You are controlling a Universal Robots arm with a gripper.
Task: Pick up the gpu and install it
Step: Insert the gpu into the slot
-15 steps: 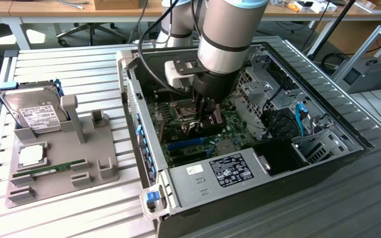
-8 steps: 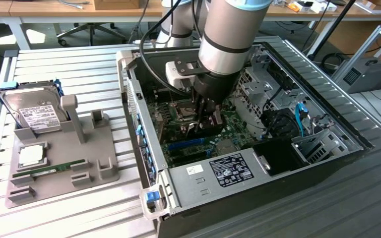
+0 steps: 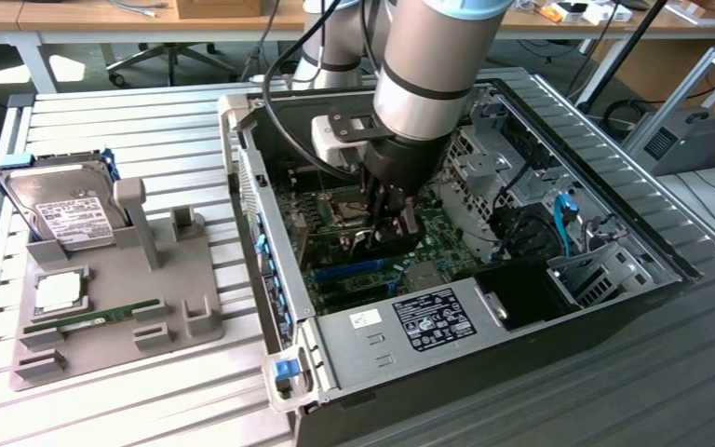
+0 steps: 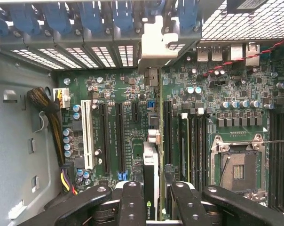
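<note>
The gpu (image 4: 150,183) is held clamped in the gripper (image 4: 153,200) inside the open computer case (image 3: 606,289) on the slatted desk (image 3: 122,121), with workbenches (image 3: 109,19) behind.

The gripper (image 4: 151,200) clamps the gpu (image 4: 150,160), seen edge-on with its silver bracket (image 4: 156,44) against the case's rear slot openings. The card stands upright over the green motherboard (image 4: 118,94), beside the black expansion slots (image 4: 111,136). An empty CPU socket (image 4: 238,165) lies nearby.
</note>
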